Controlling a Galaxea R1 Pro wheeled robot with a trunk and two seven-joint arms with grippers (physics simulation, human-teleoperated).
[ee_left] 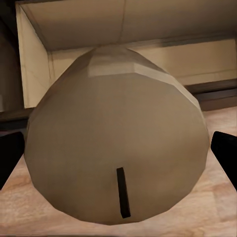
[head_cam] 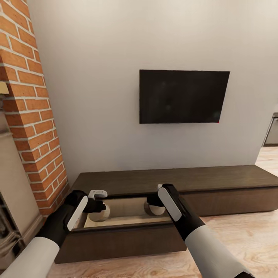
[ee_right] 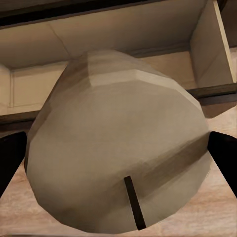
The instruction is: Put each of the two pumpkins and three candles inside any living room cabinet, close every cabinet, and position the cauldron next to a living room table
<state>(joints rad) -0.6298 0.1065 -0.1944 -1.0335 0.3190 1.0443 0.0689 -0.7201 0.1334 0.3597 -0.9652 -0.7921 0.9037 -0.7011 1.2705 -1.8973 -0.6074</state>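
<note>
- The low dark cabinet point(head_cam: 185, 181) runs along the wall under a black television point(head_cam: 183, 96), its left drawer point(head_cam: 123, 227) pulled open to show pale wood.
- The left gripper point(head_cam: 101, 206) grasps a tan candle point(ee_left: 116, 143) over the drawer's nine-o'clock end.
- The right gripper point(head_cam: 154, 205) clasps a second candle point(ee_right: 118, 148) at the three-o'clock end.
- A brick column point(head_cam: 33, 116) stands at nine o'clock of the cabinet.
</note>
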